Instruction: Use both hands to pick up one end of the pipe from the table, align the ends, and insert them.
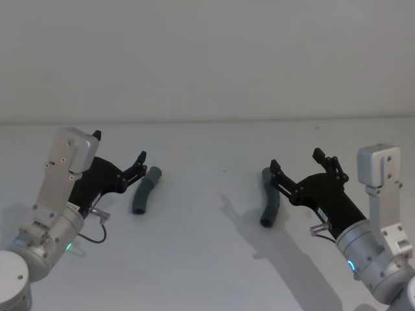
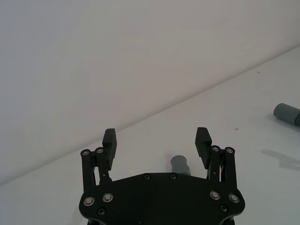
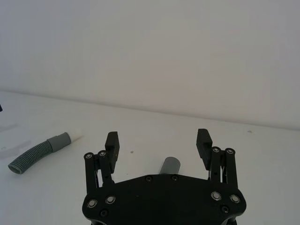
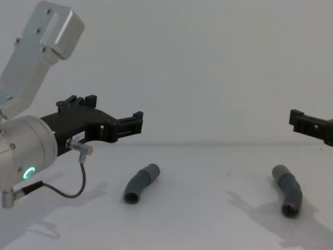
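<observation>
Our left gripper [image 1: 119, 146] is close to us on the left side, held up over the white bench [image 1: 207, 265]. Its 2 black fingers are spread wide apart and they hold nothing. Our right gripper [image 1: 296, 160] is close to us on the right side, up off the bench as well, and its 2 fingers are wide apart and hold nothing. We see 2 dark grey pipe pieces lying flat on the bench, well apart from each other. The left pipe piece [image 1: 145, 190] lies just beside the left gripper, with its far end near 1 fingertip. In the left wrist view, 1 end of it peeks out below the gap between the fingers. The right pipe piece [image 1: 270, 197] lies just beside the right gripper, with its far end near 1 finger. The 2 pieces are a little bent. In the right wrist view we see a bright patch [image 3: 75, 135] on the bench by the left pipe piece. A thin black cable [image 4: 73, 191] hangs in a loop by the left wrist. Behind the bench is a plain pale wall [image 1: 207, 58].
</observation>
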